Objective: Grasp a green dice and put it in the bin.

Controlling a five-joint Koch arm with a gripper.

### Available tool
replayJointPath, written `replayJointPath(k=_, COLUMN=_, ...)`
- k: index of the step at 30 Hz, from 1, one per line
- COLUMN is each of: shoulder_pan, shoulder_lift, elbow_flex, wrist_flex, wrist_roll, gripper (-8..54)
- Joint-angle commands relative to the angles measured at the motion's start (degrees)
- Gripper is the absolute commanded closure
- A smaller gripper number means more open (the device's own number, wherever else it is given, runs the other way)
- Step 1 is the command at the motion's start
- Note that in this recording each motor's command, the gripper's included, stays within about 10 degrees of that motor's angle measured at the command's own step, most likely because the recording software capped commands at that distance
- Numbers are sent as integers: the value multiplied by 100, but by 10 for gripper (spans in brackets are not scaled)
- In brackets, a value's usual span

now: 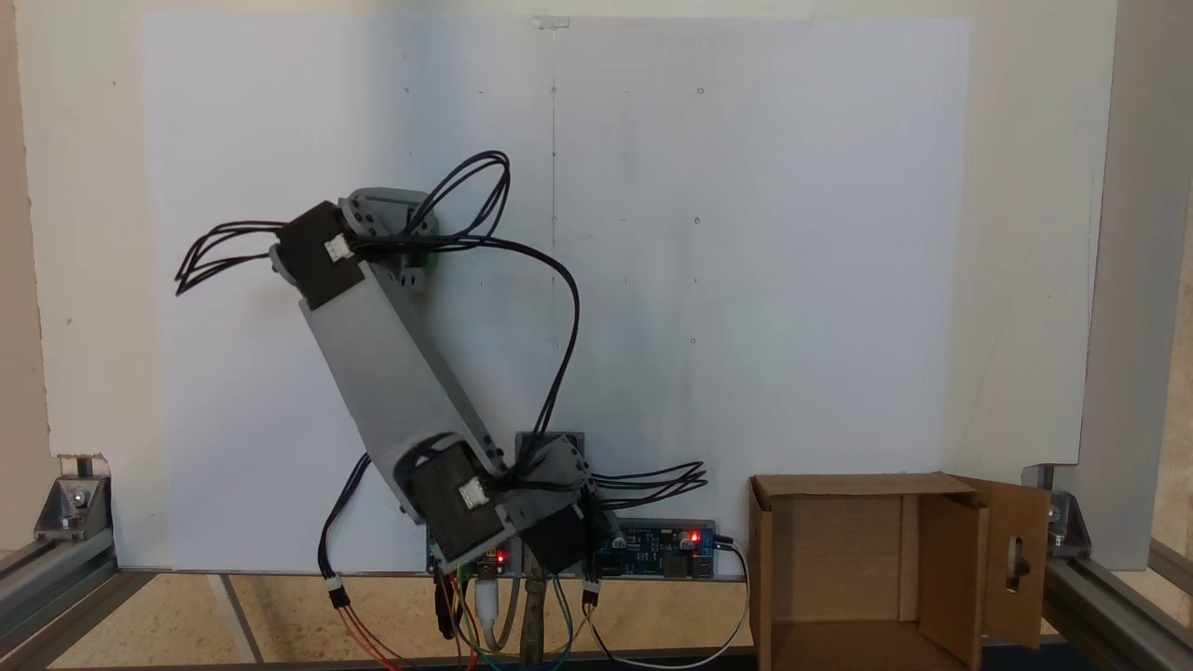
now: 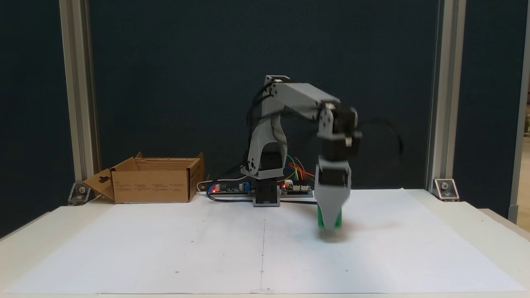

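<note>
Gripper (image 2: 330, 225) pointing down over the white sheet (image 2: 207, 244), jaws closed on the green dice (image 2: 319, 218), well apart from the bin (image 2: 153, 186).

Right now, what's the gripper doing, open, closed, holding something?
Gripper: down at the paper, around the green dice; blurred, but closed and holding it.

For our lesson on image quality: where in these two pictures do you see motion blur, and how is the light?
In a fixed view, the grey plastic gripper and the small bright green cube it covers are smeared by motion blur, while the brown cardboard box is sharp. In a fixed view from above, the large white paper sheet is evenly lit, with a soft shading near the arm.
</note>
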Motion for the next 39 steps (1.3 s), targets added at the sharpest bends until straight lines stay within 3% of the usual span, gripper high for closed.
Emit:
replayJointPath(k=1, shoulder_pan=114, shoulder_lift=387, elbow_flex=-756, wrist_flex=756, wrist_roll=483, gripper=341)
replayJointPath(k=10, shoulder_pan=404, shoulder_lift=703, elbow_flex=-3577, wrist_flex=3006, wrist_roll=483, gripper=341)
replayJointPath(k=18, shoulder_pan=1222, shoulder_lift=984, elbow_flex=-3428, wrist_flex=3067, wrist_roll=352, gripper=341)
replayJointPath(k=28, shoulder_pan=5131, shoulder_lift=2689, elbow_flex=-2215, wrist_flex=2479, wrist_roll=-1721, gripper=341)
replayJointPath(k=39, shoulder_pan=9657, shoulder_lift=2540, elbow_flex=-2259, wrist_flex=1811, wrist_roll=-4173, gripper=341)
